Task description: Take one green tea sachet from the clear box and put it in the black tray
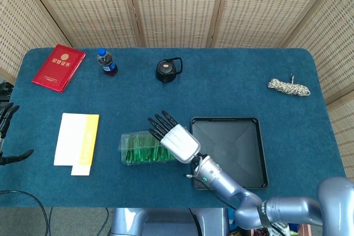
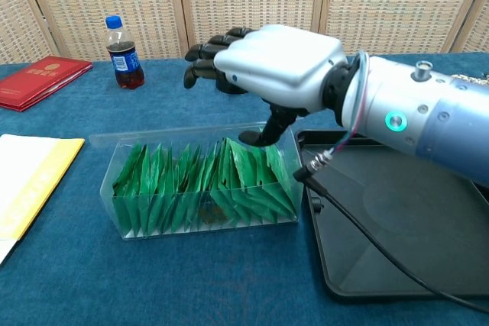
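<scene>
Sachets (image 2: 202, 187) stand packed in a row, upright to slightly tilted, inside the box (image 2: 114, 215); none is out of it. Box lies lengthwise left-right on the table (image 1: 221, 87), near the front edge, its right end just beside the tray's (image 1: 255, 153) left rim.

Right hand (image 2: 267, 62) hovers above the box's right half, palm down. Fingers (image 2: 206, 55) extend left and slightly curled, apart; thumb (image 2: 263, 131) points down to the box's top edge, over the rightmost sachets. Whether the thumb touches a sachet: cannot tell. Nothing held.

Tray: bare in the parts that show, right of the box; the hand's cable (image 2: 359, 227) drapes over its near-left corner.

Left hand (image 1: 6, 131): only dark fingers show at the left edge of the head view, off the table; cannot tell how they are set.

Elsewhere on the table: yellow-and-white booklet (image 1: 76, 139) left of the box; far left, red book (image 1: 58, 67) and bottle (image 1: 107, 62); kettle (image 1: 168, 70) far centre; rope (image 1: 289, 87) far right.
</scene>
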You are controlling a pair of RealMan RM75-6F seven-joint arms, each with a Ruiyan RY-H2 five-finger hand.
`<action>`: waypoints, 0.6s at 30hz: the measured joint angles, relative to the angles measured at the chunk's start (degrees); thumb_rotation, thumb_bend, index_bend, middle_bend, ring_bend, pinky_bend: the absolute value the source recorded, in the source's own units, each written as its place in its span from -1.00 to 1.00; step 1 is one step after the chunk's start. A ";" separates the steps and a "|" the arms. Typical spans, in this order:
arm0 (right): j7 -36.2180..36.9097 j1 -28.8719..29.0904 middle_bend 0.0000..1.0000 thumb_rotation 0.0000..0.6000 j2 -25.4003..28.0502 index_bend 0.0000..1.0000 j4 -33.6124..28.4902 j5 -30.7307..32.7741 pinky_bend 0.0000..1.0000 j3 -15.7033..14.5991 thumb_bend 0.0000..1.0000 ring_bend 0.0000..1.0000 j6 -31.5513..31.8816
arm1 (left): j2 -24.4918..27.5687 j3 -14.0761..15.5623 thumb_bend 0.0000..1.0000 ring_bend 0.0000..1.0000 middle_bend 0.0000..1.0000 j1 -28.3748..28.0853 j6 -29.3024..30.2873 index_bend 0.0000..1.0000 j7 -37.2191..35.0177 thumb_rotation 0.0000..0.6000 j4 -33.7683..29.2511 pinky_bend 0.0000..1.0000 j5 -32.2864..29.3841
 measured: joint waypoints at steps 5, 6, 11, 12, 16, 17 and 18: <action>-0.84 2.09 -0.76 1.00 -0.93 -0.58 1.62 4.14 -1.00 3.53 -0.02 -1.00 -0.91 | 0.08 -0.06 -0.80 -1.00 -1.00 -0.09 -0.31 -1.00 -0.45 1.00 0.15 -1.00 -0.21; -1.08 2.62 -0.76 1.00 -1.22 -0.58 2.02 5.13 -1.00 4.21 -0.02 -1.00 -1.15 | 0.10 -0.08 -0.80 -1.00 -1.00 -0.13 -0.39 -1.00 -0.57 1.00 0.21 -1.00 -0.28; -3.54 5.77 -0.76 1.00 -2.58 -0.51 3.71 10.57 -1.00 6.95 0.00 -1.00 -2.45 | 0.28 -0.19 -0.80 -1.00 -1.00 -0.24 -0.83 -1.00 -1.51 1.00 0.53 -1.00 -0.66; -4.13 6.29 -0.76 1.00 -2.73 -0.50 3.87 11.43 -1.00 7.19 0.01 -1.00 -2.66 | 0.32 -0.23 -0.80 -1.00 -1.00 -0.26 -0.89 -1.00 -1.71 1.00 0.59 -1.00 -0.72; -6.27 8.30 -0.76 1.00 -3.25 -0.50 4.35 15.24 -1.00 7.87 0.05 -1.00 -3.65 | 0.52 -0.41 -0.80 -1.00 -1.00 -0.31 -1.03 -1.00 -2.55 1.00 0.82 -1.00 -1.01; -6.70 8.70 -0.76 1.00 -3.37 -0.50 4.43 16.07 -1.00 7.97 0.05 -1.00 -3.79 | 0.56 -0.43 -0.80 -1.00 -1.00 -0.30 -1.06 -1.00 -2.76 1.00 0.89 -1.00 -1.07; -7.22 9.17 -0.76 1.00 -3.54 -0.50 4.58 16.91 -1.00 8.07 0.05 -1.00 -3.89 | 0.60 -0.45 -0.80 -1.00 -1.00 -0.29 -1.09 -1.00 -3.00 1.00 0.97 -1.00 -1.11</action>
